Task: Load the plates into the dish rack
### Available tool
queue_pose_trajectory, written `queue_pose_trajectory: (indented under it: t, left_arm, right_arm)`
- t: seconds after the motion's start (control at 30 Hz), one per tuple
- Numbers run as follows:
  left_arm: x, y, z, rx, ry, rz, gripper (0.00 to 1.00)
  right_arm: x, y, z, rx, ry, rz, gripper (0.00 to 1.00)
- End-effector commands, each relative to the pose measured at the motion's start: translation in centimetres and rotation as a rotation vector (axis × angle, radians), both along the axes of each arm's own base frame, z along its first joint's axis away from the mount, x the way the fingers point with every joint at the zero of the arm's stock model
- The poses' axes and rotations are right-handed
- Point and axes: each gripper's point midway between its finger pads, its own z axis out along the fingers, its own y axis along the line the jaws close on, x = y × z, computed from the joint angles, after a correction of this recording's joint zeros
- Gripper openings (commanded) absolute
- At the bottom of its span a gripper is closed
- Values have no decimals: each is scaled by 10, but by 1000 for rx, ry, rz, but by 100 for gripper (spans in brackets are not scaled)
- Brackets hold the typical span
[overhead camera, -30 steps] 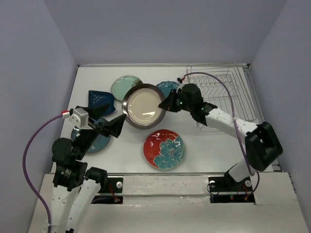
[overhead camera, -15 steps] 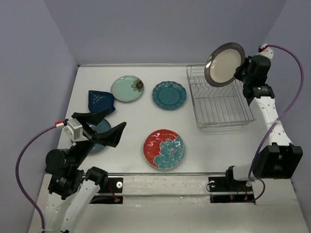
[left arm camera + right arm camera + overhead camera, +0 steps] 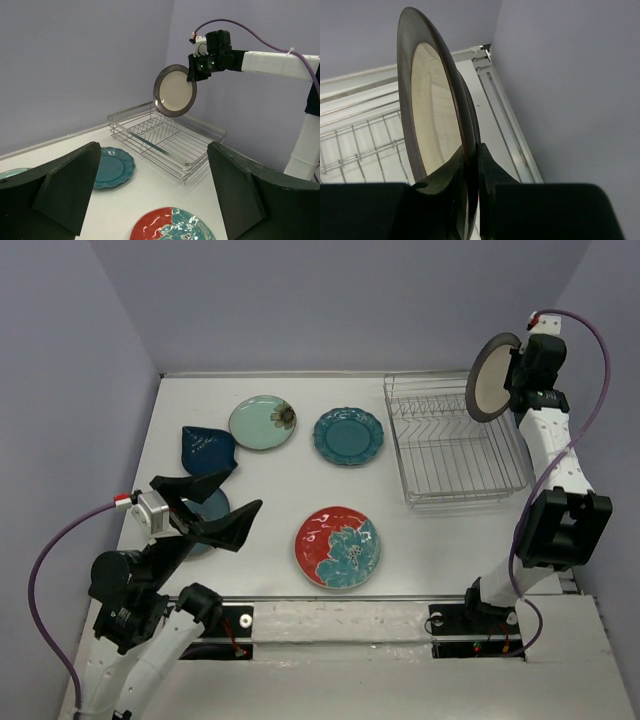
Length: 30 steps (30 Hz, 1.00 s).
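Top external: right gripper (image 3: 507, 377) clamped on cream plate (image 3: 485, 380) rim. Plate has turned from tilted face-out to near upright and shifted toward far right corner, over rack (image 3: 455, 445) end. Looks lined up for slotting, lowering left to do. Left gripper (image 3: 243, 490) wide open, empty, near left edge.
Left wrist: plate hangs clear above rack, no plate in rack.
Right wrist: fingers pinch rim, tines below.

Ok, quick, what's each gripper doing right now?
Left gripper: open, empty.
Right gripper: closed on the cream plate, gripping its rim.
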Motion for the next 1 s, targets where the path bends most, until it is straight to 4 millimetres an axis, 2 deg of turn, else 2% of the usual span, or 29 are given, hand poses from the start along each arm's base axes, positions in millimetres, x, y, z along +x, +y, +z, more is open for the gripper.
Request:
queue_pose_trajectory:
  t: [0.0,0.23,0.33,0.6,0.97]
  left_arm:
    - [-8,5,18,-20,-59,5,99]
    - [-6,2,17,-13,-49,-5,99]
    - [-6,2,17,-13,-47,-5,99]
    - [-6,3,17,-16,-45,5,99]
    - [-7,4,18,-21,-47,5,99]
  right_arm:
    - [11,-20,122,-254,-285,-38,7]
    - [15,-24,138,-324,-295,-38,7]
    - [19,-25,133,-335,-278,-38,7]
    - [25,-25,71,-322,-162,-13,7]
    - [28,-17,24,-282,-77,47,7]
